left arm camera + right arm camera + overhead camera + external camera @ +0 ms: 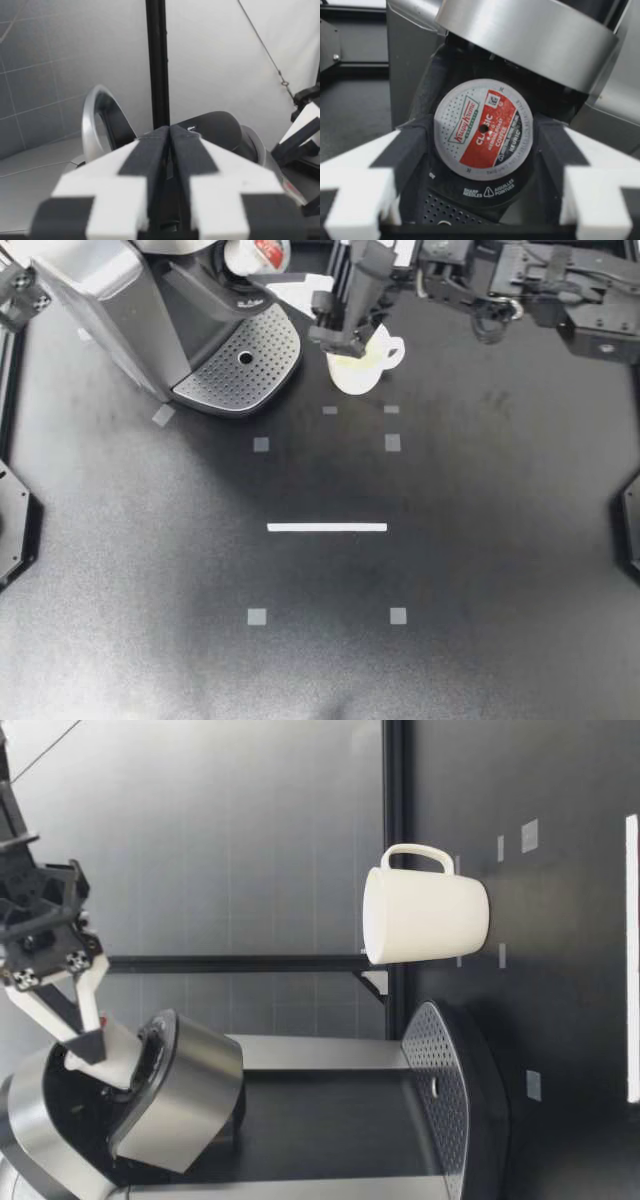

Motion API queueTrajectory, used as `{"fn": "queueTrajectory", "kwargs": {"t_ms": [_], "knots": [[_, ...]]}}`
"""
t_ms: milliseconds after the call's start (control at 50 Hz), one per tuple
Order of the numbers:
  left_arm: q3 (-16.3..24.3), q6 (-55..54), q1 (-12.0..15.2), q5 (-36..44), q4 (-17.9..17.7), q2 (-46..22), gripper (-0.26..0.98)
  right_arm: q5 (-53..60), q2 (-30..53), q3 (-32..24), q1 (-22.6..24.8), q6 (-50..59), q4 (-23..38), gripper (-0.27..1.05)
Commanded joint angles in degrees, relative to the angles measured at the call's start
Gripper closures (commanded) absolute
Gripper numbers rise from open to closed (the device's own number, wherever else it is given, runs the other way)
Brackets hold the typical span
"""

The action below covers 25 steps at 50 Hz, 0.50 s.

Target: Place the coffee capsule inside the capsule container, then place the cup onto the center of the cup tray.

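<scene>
My right arm stretches from the right edge of the frame to the top middle. The right gripper (265, 272) points mostly sideways at the open coffee machine (130, 300) in the upper left. Its fingers pinch the capsule (262, 252) from two sides, at the capsule holder (470, 197). The left gripper (169, 135) has its fingers pressed together. The cup (365, 372) stands upright on the table (450, 540), just beside the drip tray (240, 365).

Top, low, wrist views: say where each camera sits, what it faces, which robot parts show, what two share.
Top view: overhead, facing down; my right gripper, coffee machine, cup.
Low view: table height, looking across; shares those three.
Left wrist view: behind my shut left gripper, facing coffee machine.
Right wrist view: behind gripper shut on coffee capsule.
</scene>
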<state>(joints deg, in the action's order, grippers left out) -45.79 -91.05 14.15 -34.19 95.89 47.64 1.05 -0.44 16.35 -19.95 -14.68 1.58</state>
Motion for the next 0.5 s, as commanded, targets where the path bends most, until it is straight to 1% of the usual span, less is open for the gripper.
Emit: {"fn": "queueTrajectory", "kwargs": {"t_ms": [0,380,480], "knots": [[0.70,0.18,0.09,-0.09,0.35,0.26,0.56,0.62,-0.62,-1.76,-0.53,-0.09,0.09,0.30],[0.53,0.18,0.09,-0.18,0.26,0.35,0.56,0.35,1.49,-3.34,-0.53,0.26,0.09,0.30],[0.44,0.18,0.09,-0.26,0.26,0.35,0.56,0.35,1.49,-3.87,-0.53,0.35,-0.09,0.25]]}}
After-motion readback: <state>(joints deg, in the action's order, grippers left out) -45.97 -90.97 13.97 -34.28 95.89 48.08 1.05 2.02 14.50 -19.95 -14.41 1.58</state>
